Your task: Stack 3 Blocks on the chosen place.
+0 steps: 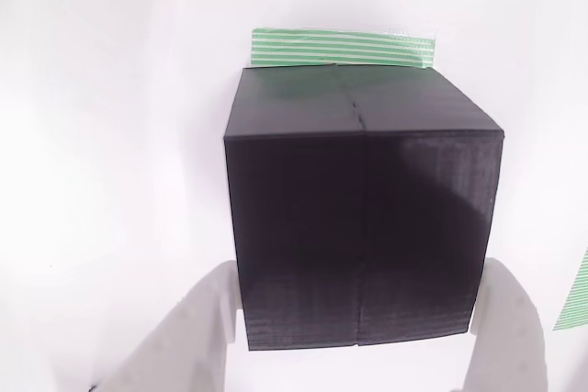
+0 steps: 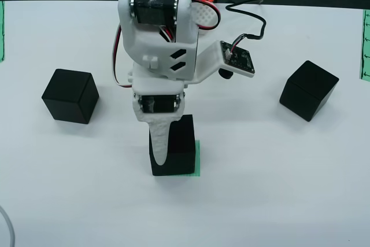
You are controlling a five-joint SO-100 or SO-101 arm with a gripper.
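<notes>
Gripper (image 2: 167, 143) clamping block (image 2: 176, 154) sitting on green striped patch (image 2: 197, 157); two other blocks (image 2: 70, 95) (image 2: 309, 89) lying well apart L & R, nothing blocking.

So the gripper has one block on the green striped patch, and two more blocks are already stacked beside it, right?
Not quite. In the view from above, the gripper does have one block on the green striped patch, but the other two blocks sit apart, unstacked, left and right.
</notes>
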